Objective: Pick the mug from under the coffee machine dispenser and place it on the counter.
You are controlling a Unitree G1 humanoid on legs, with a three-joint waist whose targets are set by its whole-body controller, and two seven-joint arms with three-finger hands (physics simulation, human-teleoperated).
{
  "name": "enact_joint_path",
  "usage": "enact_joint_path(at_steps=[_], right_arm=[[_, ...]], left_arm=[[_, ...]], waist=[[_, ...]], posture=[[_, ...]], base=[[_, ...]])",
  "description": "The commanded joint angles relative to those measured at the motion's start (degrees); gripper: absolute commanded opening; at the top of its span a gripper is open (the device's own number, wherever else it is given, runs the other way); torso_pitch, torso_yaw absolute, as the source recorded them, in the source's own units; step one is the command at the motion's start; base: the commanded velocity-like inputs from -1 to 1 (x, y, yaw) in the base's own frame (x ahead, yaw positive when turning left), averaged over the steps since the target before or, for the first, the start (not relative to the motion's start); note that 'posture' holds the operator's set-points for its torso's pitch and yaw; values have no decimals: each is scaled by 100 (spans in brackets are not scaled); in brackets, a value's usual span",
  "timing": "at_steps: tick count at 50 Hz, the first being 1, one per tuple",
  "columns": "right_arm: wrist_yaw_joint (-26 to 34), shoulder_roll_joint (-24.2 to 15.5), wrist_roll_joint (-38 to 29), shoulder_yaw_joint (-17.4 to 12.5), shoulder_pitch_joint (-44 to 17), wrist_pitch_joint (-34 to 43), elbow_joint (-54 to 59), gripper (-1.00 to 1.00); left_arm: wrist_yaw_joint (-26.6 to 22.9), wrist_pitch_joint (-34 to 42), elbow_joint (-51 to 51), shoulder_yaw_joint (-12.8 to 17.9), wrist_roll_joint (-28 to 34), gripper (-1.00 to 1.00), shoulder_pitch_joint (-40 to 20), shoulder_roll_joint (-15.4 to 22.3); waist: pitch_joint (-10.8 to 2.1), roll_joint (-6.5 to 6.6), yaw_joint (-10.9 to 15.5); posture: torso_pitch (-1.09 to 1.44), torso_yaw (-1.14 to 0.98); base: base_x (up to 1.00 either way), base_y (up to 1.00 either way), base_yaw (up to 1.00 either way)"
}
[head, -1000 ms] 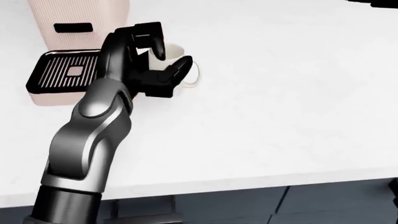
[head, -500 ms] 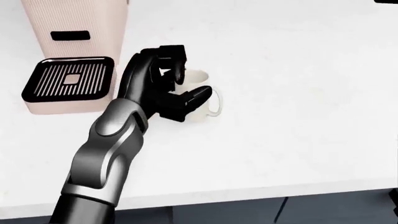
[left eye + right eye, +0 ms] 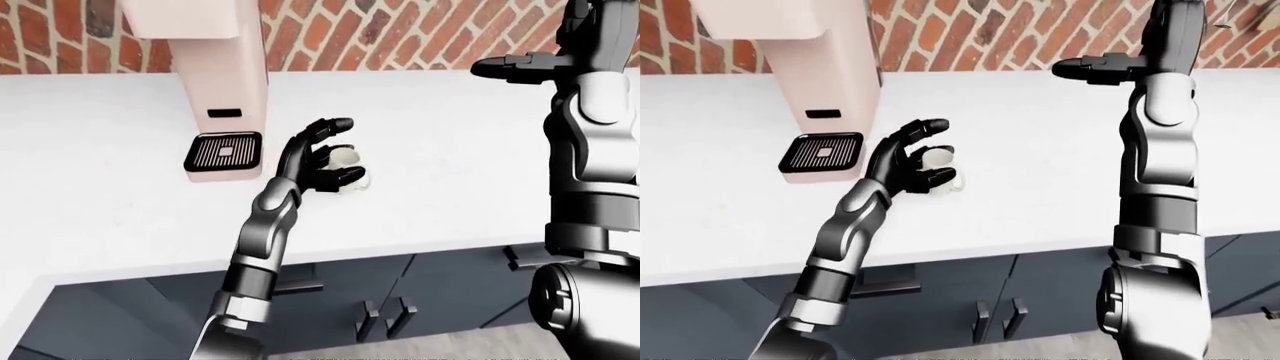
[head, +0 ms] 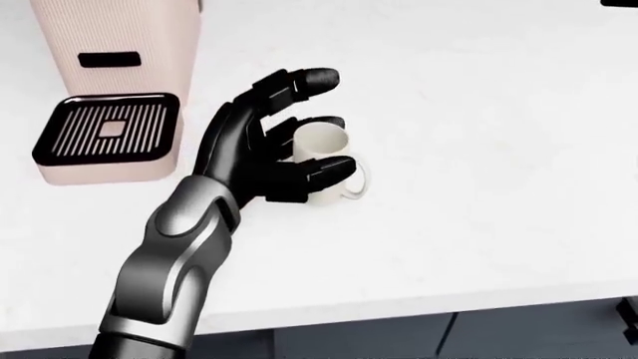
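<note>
Beside the coffee machine [image 4: 110,82], mug [image 4: 321,142] stands upright on the white surface [image 4: 479,187], clear of the drip tray. Left hand [image 4: 289,142] fingers spread around it, unclamped. Release step; next, likely withdraw without tipping it.

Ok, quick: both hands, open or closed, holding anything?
Left hand: open, fingers spread beside the mug on the counter.
Right hand: raised, holding nothing; grip unclear.

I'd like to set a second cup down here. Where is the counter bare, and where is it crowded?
Bare: the counter right of the mug, and the strip along its near edge. Crowded: between the coffee machine with its drip tray and the mug, where the open left hand stands.
</note>
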Motion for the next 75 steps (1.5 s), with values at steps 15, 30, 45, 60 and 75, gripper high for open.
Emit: enact_joint_path(at_steps=[15, 30, 45, 60, 75], right_arm=[[-6, -131, -3, -49, -276, -115, -193, 100], [-12, -119, -11, -50, -238, -114, -219, 100], [-9, -121, -9, -58, -209, -85, -264, 100], [1, -146, 4, -63, -242, -69, -251, 100], [1, -153, 0, -63, -240, -79, -242, 100]], left_arm=[[-116, 498, -905, -76, -31, 100, 56, -34], [-100, 639, -1549, -89, 349, 100, -9, 78], [-198, 1352, -2540, -10, 481, 100, -84, 265], [-226, 1762, -3444, 211, 526, 100, -754, 688], [-182, 1741, -3398, 580, 483, 100, -1631, 1383]], waist=[[-150, -51, 3], [-125, -65, 14], [-105, -36, 9], [-52, -11, -3], [-28, 29, -14]], posture=[[0, 0], [0, 0], [0, 0], [0, 0], [0, 0]], base=[[0, 0, 0], [0, 0, 0], [0, 0, 0], [0, 0, 0], [0, 0, 0]])
